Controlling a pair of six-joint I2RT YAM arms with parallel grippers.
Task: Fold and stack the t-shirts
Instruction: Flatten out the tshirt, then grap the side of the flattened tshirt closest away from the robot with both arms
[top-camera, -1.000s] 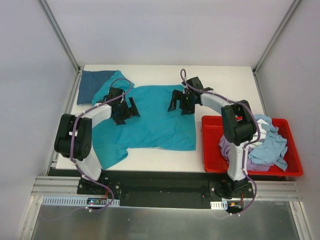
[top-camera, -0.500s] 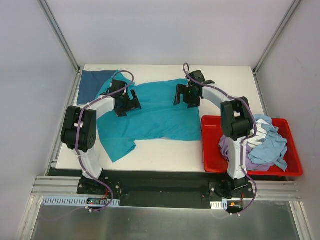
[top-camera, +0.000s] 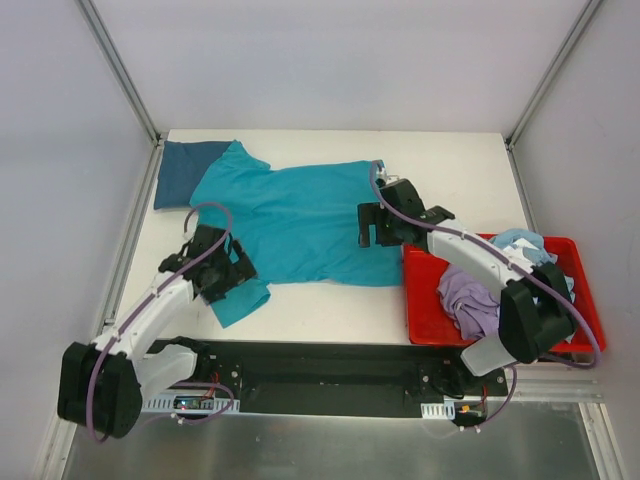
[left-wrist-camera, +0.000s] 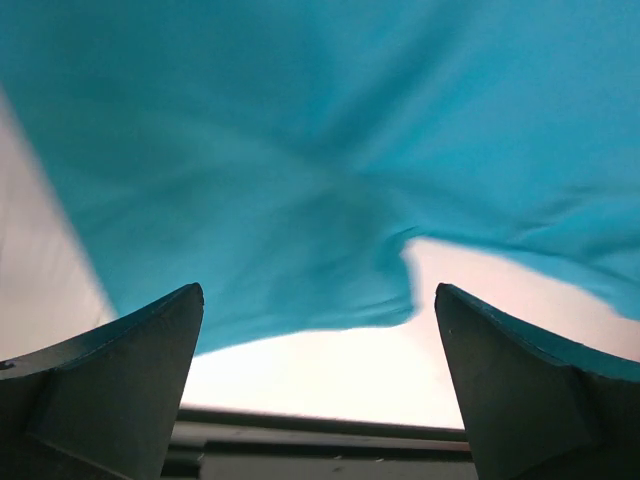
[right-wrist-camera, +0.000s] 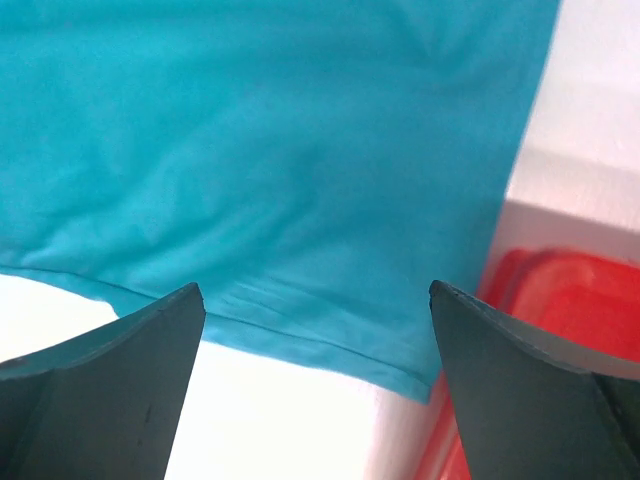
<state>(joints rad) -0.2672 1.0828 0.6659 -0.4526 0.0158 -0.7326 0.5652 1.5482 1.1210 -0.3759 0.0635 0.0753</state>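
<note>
A teal t-shirt (top-camera: 300, 215) lies spread flat on the white table (top-camera: 330, 310), collar side to the left. It also shows in the left wrist view (left-wrist-camera: 300, 150) and in the right wrist view (right-wrist-camera: 280, 150). My left gripper (top-camera: 228, 275) is open and empty over the shirt's near left sleeve (top-camera: 240, 300). My right gripper (top-camera: 378, 225) is open and empty over the shirt's near right hem corner, beside the red bin. A folded dark blue shirt (top-camera: 180, 170) lies at the far left, partly under the teal one.
A red bin (top-camera: 425, 300) at the right holds crumpled light blue (top-camera: 530, 255) and lilac (top-camera: 470, 295) shirts. Its red edge shows in the right wrist view (right-wrist-camera: 560, 330). Grey walls and metal posts close in the table's back and sides.
Both grippers have pulled back toward the near edge, off the shirt's far part. The teal shirt now lies flatter and more spread out.
</note>
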